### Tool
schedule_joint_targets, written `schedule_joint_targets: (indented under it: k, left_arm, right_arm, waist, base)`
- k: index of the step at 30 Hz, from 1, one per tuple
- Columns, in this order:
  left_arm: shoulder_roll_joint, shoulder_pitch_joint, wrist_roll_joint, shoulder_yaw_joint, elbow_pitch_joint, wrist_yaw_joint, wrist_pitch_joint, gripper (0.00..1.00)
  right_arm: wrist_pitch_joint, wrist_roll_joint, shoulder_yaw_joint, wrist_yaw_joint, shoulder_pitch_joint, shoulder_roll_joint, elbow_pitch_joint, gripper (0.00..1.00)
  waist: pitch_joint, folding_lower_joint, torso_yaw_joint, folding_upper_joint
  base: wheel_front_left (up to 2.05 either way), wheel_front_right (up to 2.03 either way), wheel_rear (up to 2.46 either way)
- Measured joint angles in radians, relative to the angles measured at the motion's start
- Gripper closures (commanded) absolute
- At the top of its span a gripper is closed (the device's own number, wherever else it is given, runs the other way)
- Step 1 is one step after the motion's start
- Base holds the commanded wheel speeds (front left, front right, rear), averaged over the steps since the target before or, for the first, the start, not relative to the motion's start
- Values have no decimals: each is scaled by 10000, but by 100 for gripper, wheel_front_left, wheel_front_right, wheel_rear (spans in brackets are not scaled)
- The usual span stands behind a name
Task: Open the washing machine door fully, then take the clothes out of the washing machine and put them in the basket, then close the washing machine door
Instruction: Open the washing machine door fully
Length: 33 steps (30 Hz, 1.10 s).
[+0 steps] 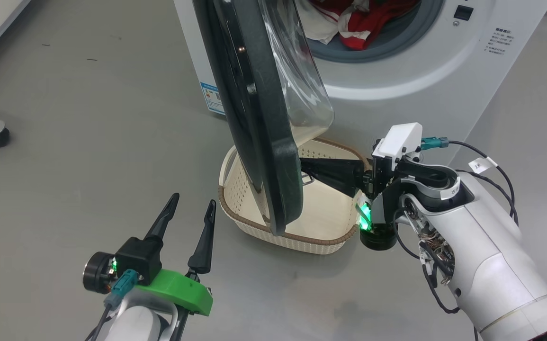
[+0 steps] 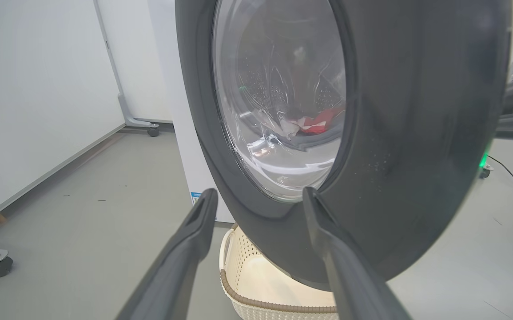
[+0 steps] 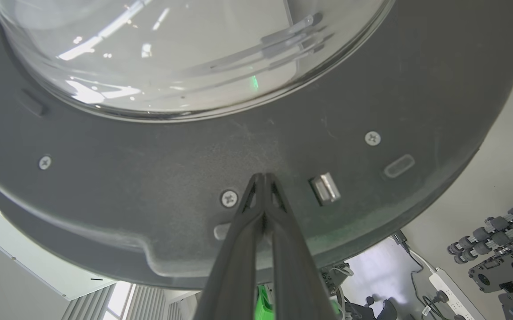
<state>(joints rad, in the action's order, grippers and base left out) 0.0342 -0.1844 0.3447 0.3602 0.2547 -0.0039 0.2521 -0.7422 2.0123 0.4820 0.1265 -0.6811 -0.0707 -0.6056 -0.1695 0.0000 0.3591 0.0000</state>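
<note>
Head view, washing machine door (image 1: 249, 94) edge over basket (image 1: 311, 244), right gripper (image 3: 263, 177) closed against inner face, left gripper (image 1: 193, 199) spread, empty

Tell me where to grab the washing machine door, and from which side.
Grip the washing machine door by its free rim near the latch, probably edge-on from the robot's side with the open left claw. It stands half open, edge toward the robot, so the rim offers two opposed faces; the bulging glass bowl looks slick.
</note>
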Motion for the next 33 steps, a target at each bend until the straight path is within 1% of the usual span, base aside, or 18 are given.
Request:
schedule_joint_targets:
  k: [8, 15, 18, 21, 22, 23, 26, 30, 31, 33]
  left_arm:
    - [-2, 0, 0, -71, -13, 90, 0, 0]
    - [0, 9, -2, -309, -17, 176, 0, 0]
    - [0, 12, -12, -368, -17, 176, 0, 0]
    - [0, 32, -17, -439, -19, 176, 0, 0]
    - [0, 32, -17, -439, -19, 176, 0, 0]
    - [2, 46, -17, -456, -17, 176, 0, 0]
    - [0, 172, -31, -564, -17, 178, 0, 0]
    - [4, 396, -31, -742, -8, 180, 0, 0]
    - [4, 432, -31, -802, -6, 205, 0, 0]
    - [35, 502, -31, -932, -8, 207, 0, 0]
  right_arm:
    - [360, 198, 391, 0, -1, 4, 161, 100]
    - [755, 146, 604, -23, -2, 46, 148, 100]
    - [1239, -483, 583, -447, -9, 46, 96, 100]
    - [1582, -1158, 744, -857, -10, -100, 90, 100]
    - [1582, -1158, 744, -857, -10, -100, 90, 100]
    - [1732, -1394, 823, -1022, -9, -201, 100, 100]
    - [2251, -2142, 959, -1549, -4, -673, 151, 100]
    - [3315, -3359, 1080, -2318, 40, -1327, 297, 100]
    - [3588, -3745, 1185, -2401, 77, -1505, 339, 100]
    - [4090, -4836, 1659, -2433, 143, -1952, 456, 100]
  waist:
    - [-36, 0, -76, 0]
    - [86, 0, -366, 0]
    - [179, 0, -522, 0]
    - [284, 0, -700, 0]
    - [284, 0, -700, 0]
    - [319, 0, -764, 0]
    - [433, 0, -970, 0]
    - [599, 0, -1255, 0]
    - [639, 0, -1329, 1]
    - [721, 0, -1482, 0]
  base:
    - [0, 0, 0]
    - [0, 0, 0]
    - [0, 0, 0]
    - [0, 0, 0]
    - [0, 0, 0]
    - [0, 0, 0]
    - [0, 0, 0]
    - [0, 0, 0]
    - [0, 0, 0]
    - [0, 0, 0]
